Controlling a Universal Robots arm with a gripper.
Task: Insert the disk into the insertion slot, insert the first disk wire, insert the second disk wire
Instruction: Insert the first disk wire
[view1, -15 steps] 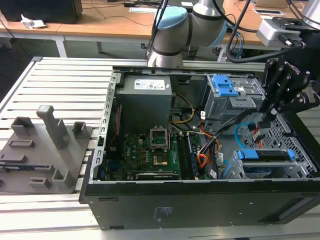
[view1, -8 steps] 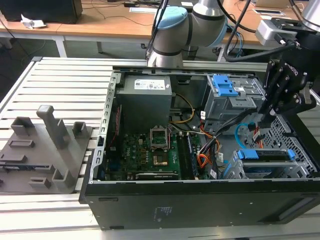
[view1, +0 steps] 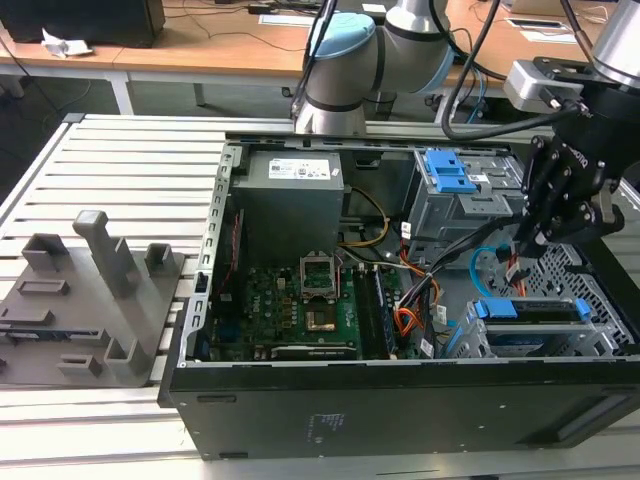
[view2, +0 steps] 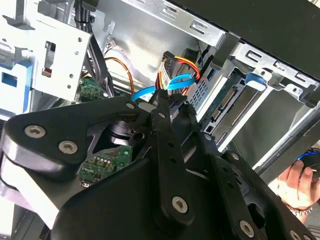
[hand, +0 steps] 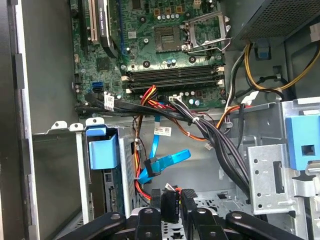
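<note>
Fingers (hand: 190, 205) are pinching narrowly on the small black plug (hand: 170, 207) of the first wire (hand: 141, 186), whose red-orange leads are trailing off beside the slot; in the exterior view they are reaching down into the open case (view1: 400, 410) at the exterior view's right, just above the disk (view1: 535, 310); the disk is sitting inside the slot (view1: 462, 338), its blue carrier showing at the mouth and its connector edge lying near the fingertips in the second wrist view; the second wire (hand: 167, 161) is looping just beyond the plug, its dark end hanging free; the case is lying on the slotted desk (view1: 120, 170); a hand (view2: 295, 186) is resting outside the case
</note>
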